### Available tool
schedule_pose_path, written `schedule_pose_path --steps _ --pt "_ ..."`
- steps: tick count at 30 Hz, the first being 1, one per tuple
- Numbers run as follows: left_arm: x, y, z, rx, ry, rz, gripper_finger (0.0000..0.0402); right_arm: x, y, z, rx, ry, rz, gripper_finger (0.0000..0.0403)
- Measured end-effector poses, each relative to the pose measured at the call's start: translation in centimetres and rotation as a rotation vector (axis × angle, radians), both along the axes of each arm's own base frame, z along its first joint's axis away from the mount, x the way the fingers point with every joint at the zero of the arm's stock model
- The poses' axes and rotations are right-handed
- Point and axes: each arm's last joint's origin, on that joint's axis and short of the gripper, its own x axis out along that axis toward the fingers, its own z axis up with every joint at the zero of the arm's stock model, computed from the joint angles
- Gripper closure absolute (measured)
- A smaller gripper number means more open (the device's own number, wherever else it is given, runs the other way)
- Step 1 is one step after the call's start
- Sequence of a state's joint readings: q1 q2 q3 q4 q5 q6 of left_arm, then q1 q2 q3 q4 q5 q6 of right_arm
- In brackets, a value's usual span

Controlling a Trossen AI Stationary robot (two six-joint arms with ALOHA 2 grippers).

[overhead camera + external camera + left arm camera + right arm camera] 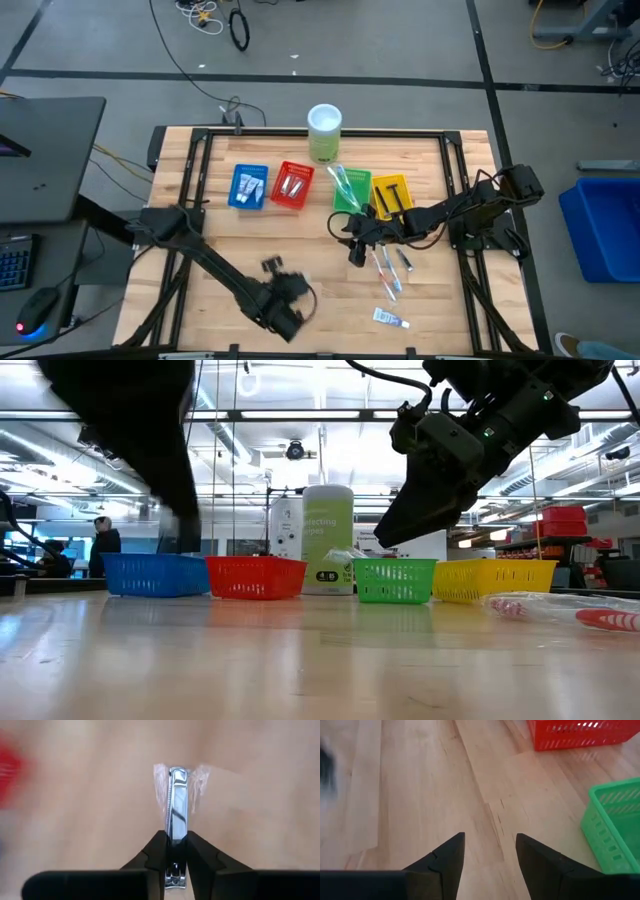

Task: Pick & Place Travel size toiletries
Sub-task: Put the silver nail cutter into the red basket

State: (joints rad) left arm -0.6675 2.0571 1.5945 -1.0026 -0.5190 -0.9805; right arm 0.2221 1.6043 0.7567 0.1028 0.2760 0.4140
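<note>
Left wrist view fills its middle with a slim silver nail clipper [177,815] in a clear crinkled wrapper, standing on edge and pinched between the two dark fingers [156,855] of the left gripper [176,862], which is clamped on it. From above, that left gripper [285,300] sits low and left of centre in the frame, over bare wood of the table [200,250].

More toiletries lie right of centre: a cluster of thin pale toothbrushes [388,272] and, lower, a small white tube with blue print [390,318].

Just above that cluster the right gripper [355,240] hangs with its fingers [445,860] spread apart and nothing between them, near the green tray [350,192].

A blue tray [248,186], red tray [293,185] and yellow tray [391,192] share the row with the green one, with silvery items in the blue and red trays.
</note>
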Motion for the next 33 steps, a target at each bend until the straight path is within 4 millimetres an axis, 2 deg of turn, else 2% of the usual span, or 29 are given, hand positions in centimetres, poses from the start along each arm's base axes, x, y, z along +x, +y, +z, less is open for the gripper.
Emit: schedule_pose_path --steps 4,7,11,14,17,21,29,33 --pt "-1.0 3.0 2.8 0.130 -0.003 0.126 0.0338 0.0 0.1 0.0 0.000 0.002 0.002 0.0222" --pt "-1.4 6.0 5.1 0.200 -0.021 0.230 0.0342 0.0 0.1 0.0 0.001 -0.001 0.002 0.0226" --pt "-1.0 9.8 6.3 0.269 0.015 0.323 0.0345 0.1 0.1 0.1 0.001 -0.011 0.003 0.0230" --pt "-0.5 12.7 6.7 0.309 0.066 0.329 0.0345 0.1 0.1 0.1 0.001 -0.013 0.004 0.0234" --pt "0.2 15.9 5.7 0.316 0.135 0.331 0.0345 0.1 0.1 0.1 0.001 -0.014 0.004 0.0237" --pt "0.0 20.7 4.9 0.265 0.162 0.363 0.0345 0.2 0.1 0.2 0.004 -0.027 0.004 0.0242" --pt "0.5 29.0 0.5 0.038 -0.132 0.354 0.0345 0.2 0.1 0.3 0.005 -0.035 0.004 0.0253" --pt "-0.2 31.7 -1.2 -0.020 -0.164 0.402 0.0344 0.2 0.1 0.2 0.005 -0.032 0.005 0.0257"
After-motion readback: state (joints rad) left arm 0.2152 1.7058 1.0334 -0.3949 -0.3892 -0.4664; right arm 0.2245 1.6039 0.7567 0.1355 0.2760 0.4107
